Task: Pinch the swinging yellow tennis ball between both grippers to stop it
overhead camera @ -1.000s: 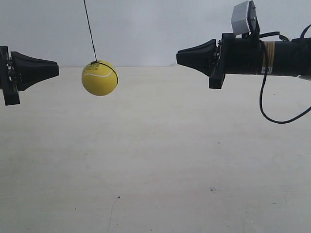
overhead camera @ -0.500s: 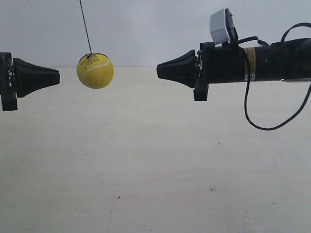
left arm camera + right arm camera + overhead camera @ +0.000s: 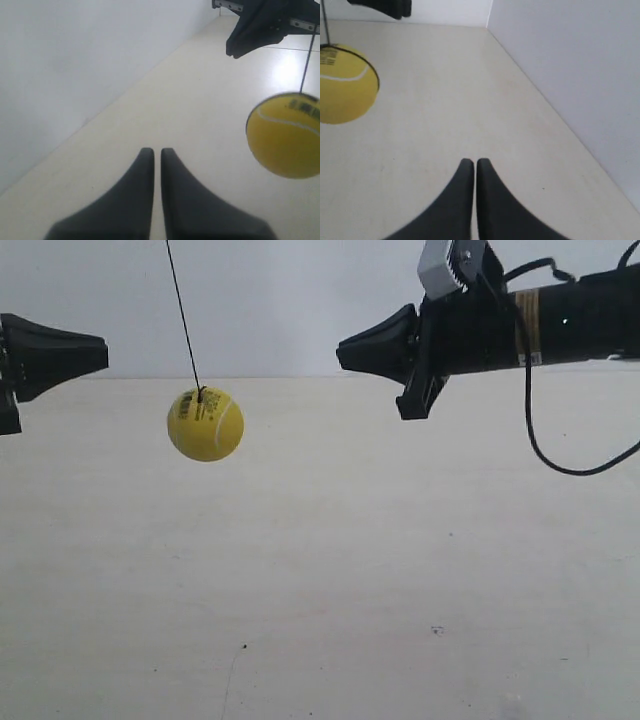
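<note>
The yellow tennis ball (image 3: 205, 424) hangs on a thin dark string (image 3: 183, 315) above the pale table, touching neither gripper. At the exterior view's left, one arm's black cone tip (image 3: 100, 352) sits higher than the ball and to its left. The cone tip (image 3: 345, 353) of the arm at the exterior view's right is farther off, also higher, and tilted. My left gripper (image 3: 153, 150) is shut on nothing, with the ball (image 3: 285, 135) off to one side. My right gripper (image 3: 470, 161) is likewise shut and empty, the ball (image 3: 342, 85) apart from it.
A pale table top (image 3: 330, 570) lies well below the ball, with a white wall (image 3: 290, 300) behind. A black cable (image 3: 540, 440) loops down from the arm at the exterior view's right, which carries a grey-white camera box (image 3: 445, 265).
Both cone tips have risen. The ball now hangs lower than them and has swung slightly right. The arm at the exterior view's right has tilted.
</note>
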